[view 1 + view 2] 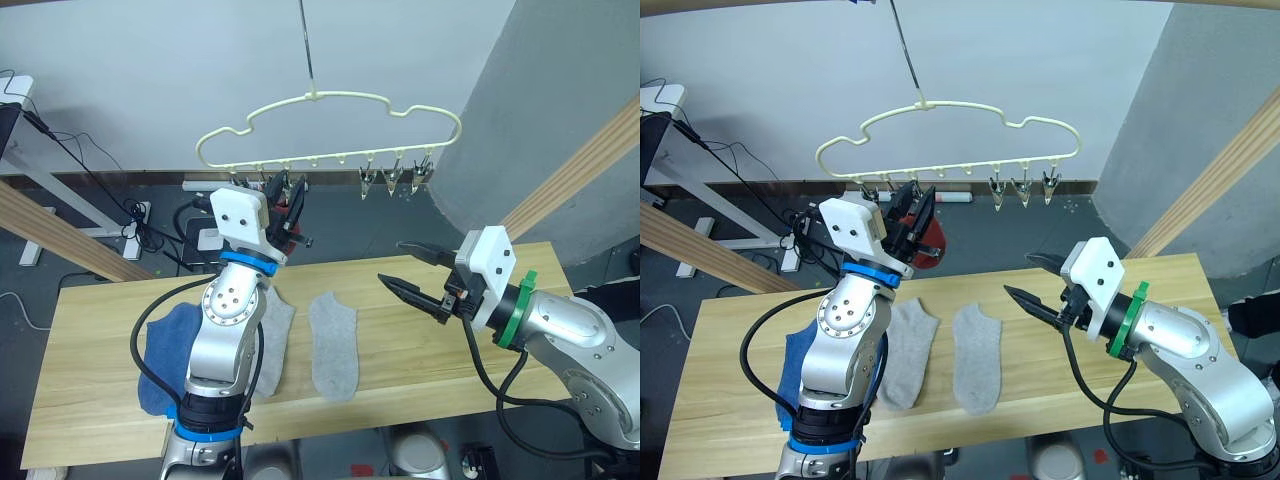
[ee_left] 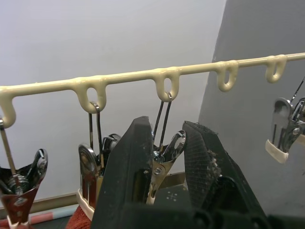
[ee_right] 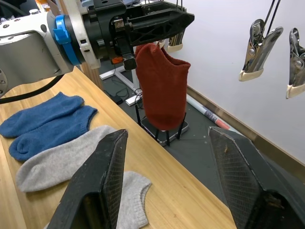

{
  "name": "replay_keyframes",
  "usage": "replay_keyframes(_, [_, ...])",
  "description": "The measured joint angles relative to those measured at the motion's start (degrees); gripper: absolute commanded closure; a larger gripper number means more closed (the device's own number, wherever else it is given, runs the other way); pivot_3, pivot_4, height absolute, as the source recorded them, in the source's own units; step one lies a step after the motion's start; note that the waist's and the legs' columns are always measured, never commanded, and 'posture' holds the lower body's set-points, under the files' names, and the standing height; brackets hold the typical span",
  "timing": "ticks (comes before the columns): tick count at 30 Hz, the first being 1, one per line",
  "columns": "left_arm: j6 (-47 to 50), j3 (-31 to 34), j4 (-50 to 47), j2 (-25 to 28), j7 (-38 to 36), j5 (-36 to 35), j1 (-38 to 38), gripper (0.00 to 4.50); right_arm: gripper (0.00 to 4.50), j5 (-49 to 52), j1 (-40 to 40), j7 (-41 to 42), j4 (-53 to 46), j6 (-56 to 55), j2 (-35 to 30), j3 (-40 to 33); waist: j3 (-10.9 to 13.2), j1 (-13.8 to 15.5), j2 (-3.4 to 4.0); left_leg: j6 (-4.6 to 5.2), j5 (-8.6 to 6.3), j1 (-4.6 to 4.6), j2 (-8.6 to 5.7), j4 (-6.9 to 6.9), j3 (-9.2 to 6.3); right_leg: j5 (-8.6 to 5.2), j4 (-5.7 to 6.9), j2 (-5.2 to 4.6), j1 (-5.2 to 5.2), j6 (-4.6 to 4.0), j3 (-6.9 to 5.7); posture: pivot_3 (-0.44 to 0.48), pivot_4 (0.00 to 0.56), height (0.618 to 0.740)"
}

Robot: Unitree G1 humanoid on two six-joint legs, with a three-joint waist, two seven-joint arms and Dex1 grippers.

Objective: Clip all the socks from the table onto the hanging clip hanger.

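No brand, label or legible writing appears on the clip hanger [image 1: 330,125], the socks or either arm. The left gripper [image 2: 164,157], raised at the hanger's bar, has its fingers pressed around a metal clip [image 2: 161,164], and the right wrist view shows what the head views half hide: a rust red sock [image 3: 162,86] hanging full length from the clips beside it. The right gripper [image 1: 405,265] hovers over the table [image 1: 420,360] with fingers spread and empty (two grey socks [image 1: 333,345] and the blue socks [image 3: 47,121] lie flat on the wood).
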Motion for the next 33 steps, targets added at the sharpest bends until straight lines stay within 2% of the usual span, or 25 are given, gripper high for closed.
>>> replay_keyframes(25, [0.1,0.1,0.0,0.2,0.3,1.1,0.0,3.72,1.66,-1.5,0.8,-0.9,0.0,-0.9,-0.3,1.8,0.0,0.0,0.00,0.00,0.00,0.00,0.00,0.00,-0.01,0.00,0.00,0.00,0.00,0.00,-0.01,-0.323,0.343,0.740])
replay_keyframes(27, [0.2,0.2,0.0,0.3,-0.1,0.7,0.0,3.01,1.66,-1.5,0.8,-0.9,0.0,-1.0,-0.3,1.9,0.0,0.0,0.00,0.00,0.00,0.00,0.00,0.00,-0.01,0.00,0.00,0.00,0.00,0.00,0.00,-0.323,0.343,0.740])
replay_keyframes(31, [1.8,0.2,-0.1,0.3,0.3,0.8,0.0,1.91,1.66,-1.5,0.9,-1.0,0.0,-1.1,-0.3,2.1,0.0,0.0,0.00,0.00,0.00,0.00,0.00,0.01,-0.01,0.00,0.00,0.00,0.00,0.00,-0.01,-0.321,0.344,0.740])
replay_keyframes(33, [3.1,0.2,-0.3,0.3,0.9,1.2,0.0,1.91,1.66,-1.4,0.9,-1.0,0.0,-1.1,-0.3,2.1,0.0,0.0,0.00,0.00,0.00,0.00,-0.01,0.01,-0.01,0.00,0.00,0.00,0.00,0.00,-0.01,-0.321,0.344,0.740])
